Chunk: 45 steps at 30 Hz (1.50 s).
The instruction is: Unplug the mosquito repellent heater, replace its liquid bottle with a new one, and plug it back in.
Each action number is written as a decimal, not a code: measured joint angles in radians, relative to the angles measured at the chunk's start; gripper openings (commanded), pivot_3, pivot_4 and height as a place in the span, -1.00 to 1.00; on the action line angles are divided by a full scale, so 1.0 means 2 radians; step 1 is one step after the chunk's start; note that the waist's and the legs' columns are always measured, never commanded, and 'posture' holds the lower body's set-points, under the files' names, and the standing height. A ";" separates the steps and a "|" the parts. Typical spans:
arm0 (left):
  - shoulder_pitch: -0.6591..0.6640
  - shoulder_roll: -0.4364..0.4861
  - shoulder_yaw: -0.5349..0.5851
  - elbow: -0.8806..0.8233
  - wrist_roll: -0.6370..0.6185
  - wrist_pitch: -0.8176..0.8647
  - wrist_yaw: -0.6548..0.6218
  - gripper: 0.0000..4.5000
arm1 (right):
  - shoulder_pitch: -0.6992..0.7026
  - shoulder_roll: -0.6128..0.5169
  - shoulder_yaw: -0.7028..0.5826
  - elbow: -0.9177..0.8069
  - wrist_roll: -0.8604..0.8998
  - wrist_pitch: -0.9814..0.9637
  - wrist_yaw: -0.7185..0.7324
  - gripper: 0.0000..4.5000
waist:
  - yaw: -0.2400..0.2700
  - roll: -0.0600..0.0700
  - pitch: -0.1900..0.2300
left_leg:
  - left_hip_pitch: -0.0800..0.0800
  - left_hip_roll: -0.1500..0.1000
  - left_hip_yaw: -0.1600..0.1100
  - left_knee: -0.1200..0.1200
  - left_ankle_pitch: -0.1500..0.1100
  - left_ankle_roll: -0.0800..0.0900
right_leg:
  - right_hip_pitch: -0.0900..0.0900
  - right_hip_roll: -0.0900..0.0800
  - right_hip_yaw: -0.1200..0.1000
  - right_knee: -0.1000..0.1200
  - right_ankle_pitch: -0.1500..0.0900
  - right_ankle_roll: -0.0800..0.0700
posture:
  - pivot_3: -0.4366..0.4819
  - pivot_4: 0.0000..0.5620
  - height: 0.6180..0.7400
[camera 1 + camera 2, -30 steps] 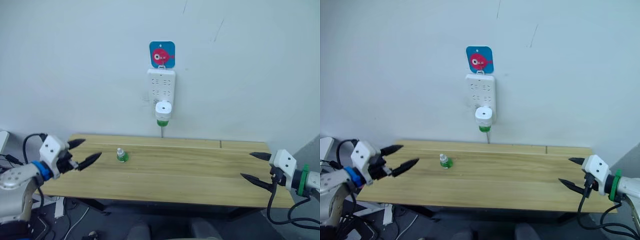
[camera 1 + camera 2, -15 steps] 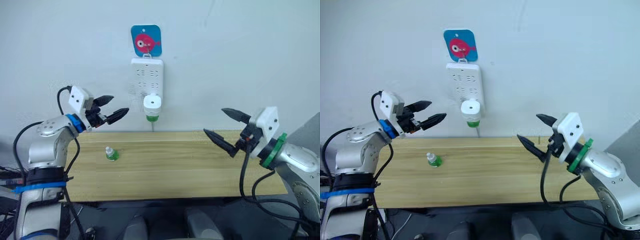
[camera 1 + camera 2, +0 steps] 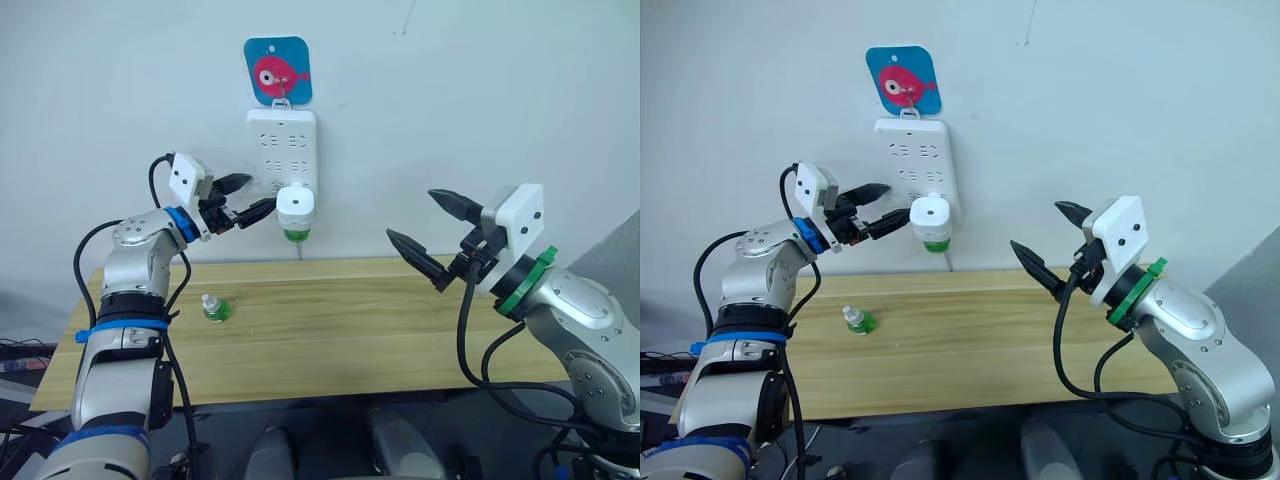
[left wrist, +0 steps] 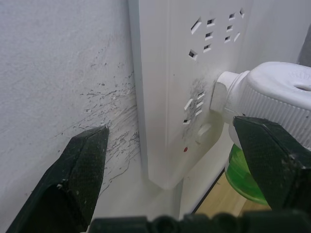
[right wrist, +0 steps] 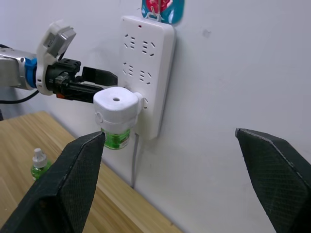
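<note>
The heater [image 3: 296, 205] is plugged into the lower part of the white power strip [image 3: 281, 150] on the wall, and its green bottle [image 3: 292, 236] hangs under it, above the back edge of the desk [image 3: 330, 330]. The left gripper [image 3: 247, 199] has come up from the left end of the desk to just beside the heater; its fingers are spread, one near the wall beside the strip and one near the heater's left side, not yet touching it. The right gripper [image 3: 432, 232] has also risen from the right end of the desk and now hangs wide open in the air, well apart from the strip. I judge that the unplugging step is about to begin, with the left gripper ready to close on the heater. The new bottle [image 3: 213, 308] with the white cap stands upright on the desk, below the left arm, in the same place as before. The head camera has moved closer and higher.
</note>
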 measured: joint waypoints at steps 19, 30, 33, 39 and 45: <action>-0.035 -0.010 -0.019 0.019 0.010 0.000 -0.070 0.83 | 0.002 -0.023 0.017 -0.030 0.034 0.028 0.015 1.00 | -0.011 0.000 0.004 | -0.001 0.000 0.000 0.000 0.000 0.000 | 0.000 0.000 0.000 -0.001 0.000 0.000 | -0.70 -0.34 0.75; -0.038 -0.005 -0.019 0.010 0.009 0.008 -0.091 -0.43 | -0.029 0.016 0.096 -0.021 -0.017 0.058 -0.053 1.00 | -0.014 0.000 0.005 | -0.001 0.000 0.000 -0.001 0.000 0.000 | -0.001 0.000 0.000 -0.001 0.000 0.000 | -0.69 -0.35 0.75; -0.038 -0.005 -0.019 0.010 0.009 0.008 -0.090 -0.43 | -0.057 0.061 0.131 0.004 -0.055 0.084 -0.105 1.00 | -0.014 0.000 0.005 | -0.001 0.000 0.000 0.000 0.000 0.000 | -0.001 0.000 0.000 -0.001 0.000 0.000 | -0.69 -0.35 0.75; -0.038 -0.006 -0.019 0.005 0.009 0.009 -0.089 -0.43 | -0.113 0.149 0.175 0.063 -0.115 0.107 -0.170 1.00 | -0.013 0.000 0.005 | -0.003 0.000 -0.001 -0.001 0.000 0.000 | -0.002 0.000 -0.001 -0.001 0.000 0.000 | -0.67 -0.35 0.75; -0.034 -0.007 -0.020 -0.010 0.009 0.020 -0.088 -0.43 | -0.137 0.182 0.189 0.115 -0.148 0.103 -0.171 1.00 | -0.012 0.001 0.005 | -0.003 0.000 -0.002 -0.001 0.000 0.000 | -0.002 0.000 -0.002 0.000 0.001 0.000 | -0.64 -0.37 0.75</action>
